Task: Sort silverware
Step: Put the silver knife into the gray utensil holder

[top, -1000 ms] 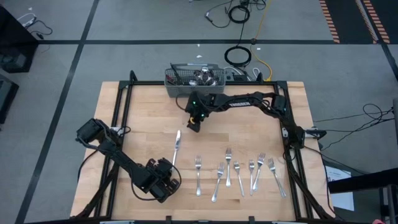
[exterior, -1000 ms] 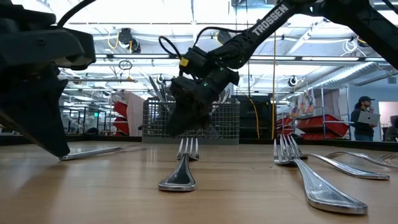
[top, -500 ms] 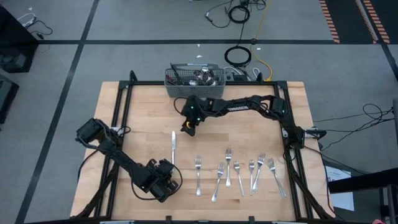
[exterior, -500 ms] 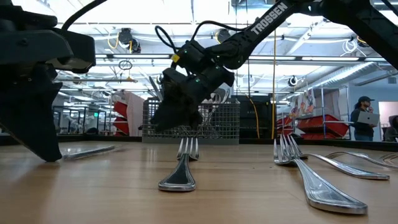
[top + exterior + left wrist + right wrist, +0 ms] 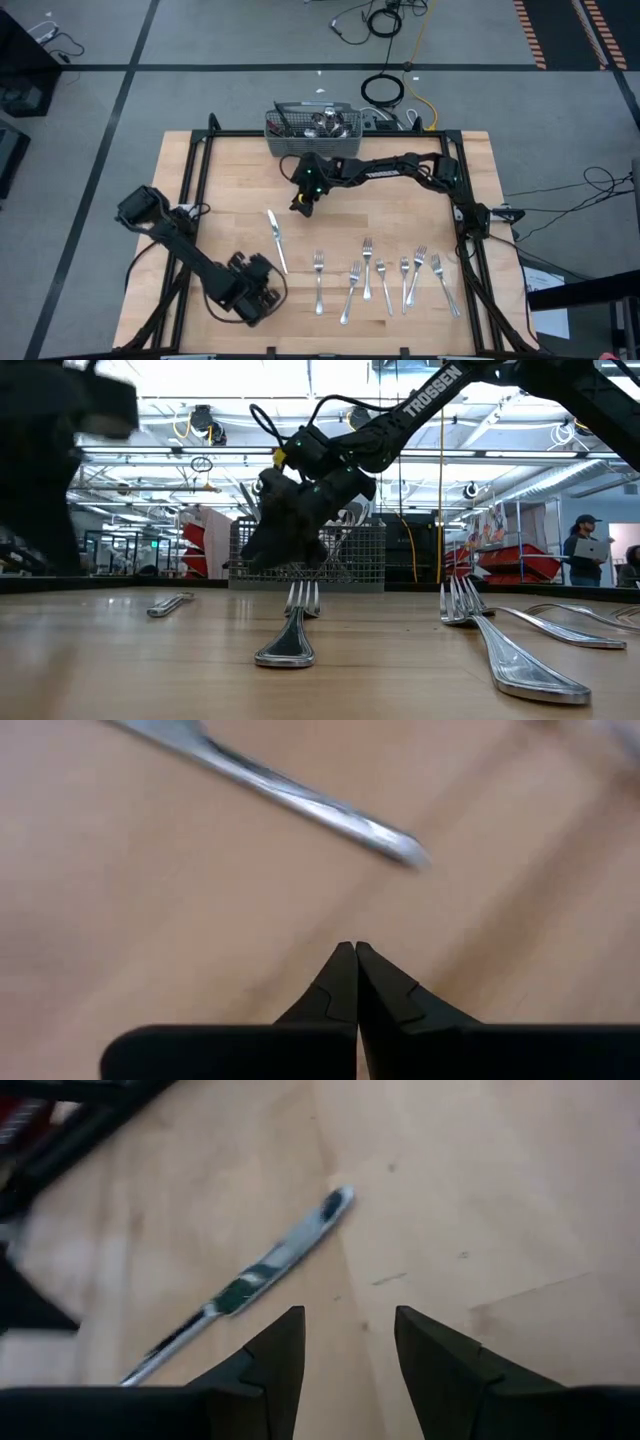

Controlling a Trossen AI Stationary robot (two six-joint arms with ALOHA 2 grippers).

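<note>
A table knife lies flat on the wooden table, left of centre; it also shows as the knife and the knife in the wrist views. My left gripper is shut and hovers just beyond the knife's near end, touching nothing; from above, the left gripper sits near the table's front. My right gripper hangs open above the table on the knife's far side, with nothing between its fingers. Several forks lie in a row at the near right.
A grey wire-mesh basket holding more cutlery stands at the table's far edge. A black frame runs along the table's sides. Bare wood lies between the knife and the left frame rail. A person stands far off in the room.
The knife has turned on the table: its far end has swung toward the left edge and its near end has shifted slightly right. My left gripper, still shut, has risen off the knife's near end and drawn back. My right gripper has turned a little toward the table's left.
</note>
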